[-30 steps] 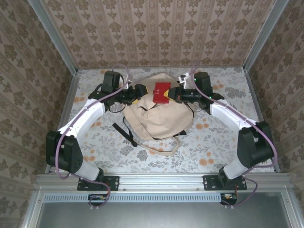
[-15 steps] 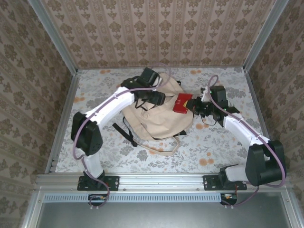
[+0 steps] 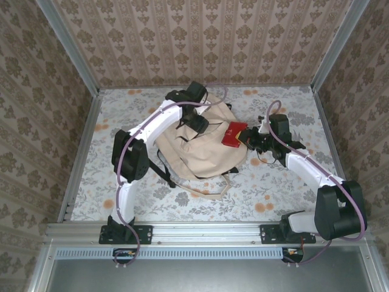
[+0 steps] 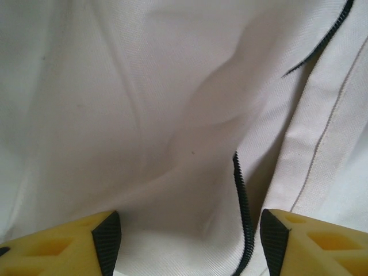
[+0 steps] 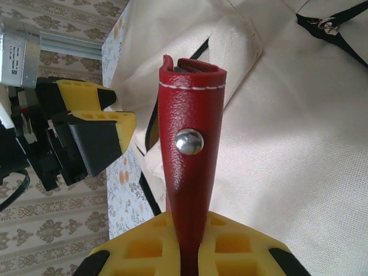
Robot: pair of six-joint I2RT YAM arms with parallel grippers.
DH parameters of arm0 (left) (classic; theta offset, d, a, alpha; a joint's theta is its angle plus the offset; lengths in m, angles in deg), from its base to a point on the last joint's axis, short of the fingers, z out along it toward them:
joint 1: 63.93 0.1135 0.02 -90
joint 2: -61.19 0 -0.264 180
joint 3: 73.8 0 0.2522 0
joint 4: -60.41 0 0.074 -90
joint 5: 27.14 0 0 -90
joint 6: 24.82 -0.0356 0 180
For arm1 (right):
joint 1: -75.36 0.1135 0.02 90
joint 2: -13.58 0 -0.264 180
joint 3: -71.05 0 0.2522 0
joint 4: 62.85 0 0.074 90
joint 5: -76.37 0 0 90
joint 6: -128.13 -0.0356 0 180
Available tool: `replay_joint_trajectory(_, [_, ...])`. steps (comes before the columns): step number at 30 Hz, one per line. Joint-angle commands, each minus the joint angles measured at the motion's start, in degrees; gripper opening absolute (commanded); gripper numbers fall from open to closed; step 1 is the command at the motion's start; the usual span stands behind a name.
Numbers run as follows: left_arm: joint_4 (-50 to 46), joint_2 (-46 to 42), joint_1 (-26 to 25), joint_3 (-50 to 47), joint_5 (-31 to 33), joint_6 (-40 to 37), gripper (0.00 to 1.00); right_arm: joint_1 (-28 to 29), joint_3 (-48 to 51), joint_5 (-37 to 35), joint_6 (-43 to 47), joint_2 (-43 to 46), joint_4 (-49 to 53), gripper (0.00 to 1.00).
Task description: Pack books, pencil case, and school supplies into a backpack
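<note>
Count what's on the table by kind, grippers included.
backpack: 1
red item: 1
grippers: 2, with the left gripper open over the backpack and the right gripper shut on the red item
total: 4

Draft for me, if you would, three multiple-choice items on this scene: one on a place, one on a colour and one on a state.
1. Where is the red snap-button case?
A. Held in the right gripper
B. Lying flat on the table
C. Tucked under a strap

2. What colour is the backpack?
A. Navy
B. Cream-beige
C. Green

3. What state is the left gripper in?
A. Shut on a zip
B. Shut on a strap
C. Open over the backpack's fabric

Answers:
1 A, the right wrist view shows the case clamped there.
2 B, it is pale canvas with black trim.
3 C, its jaws stand apart with nothing gripped.
</note>
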Motion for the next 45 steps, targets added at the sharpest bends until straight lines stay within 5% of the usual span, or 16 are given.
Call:
replay_joint_trajectory(1, [-3.33,1.09,0.43,4.64,-1.27,-5.67,0.70,0.03,0.85,1.40,-0.88,1.33,-2.36,0.11])
replay_joint_trajectory(6, [-4.71,2.80,0.51,7.57,-1.47,-9.70,0.74,0.47,1.69,1.23,-0.95,1.79,-2.54,0.11])
replay_joint_trajectory(14, [-6.66,6.22,0.54,9.67,-0.14,-12.22,0.65,1.32,1.87,2.53,-2.58,0.09,-4.83,0.11])
replay_joint_trajectory(24, [-5.35,7.66,0.25,12.23,2.52,-10.12,0.24,3.58,1.26,1.36,-3.46,-1.29,-6.44,0.10])
replay_joint_trajectory(30, [-6.14,3.59,0.26,12.07,-3.17,-8.96,0.11,6.31,0.55,2.37,-5.93,-5.42,-9.50,0.10])
replay_joint_trajectory(45, [-1.33,-4.53,-0.62,5.39,-6.43,-3.61,0.08,10.47,-8.28,0.24,-17.43,-23.06,-24.28,0.10])
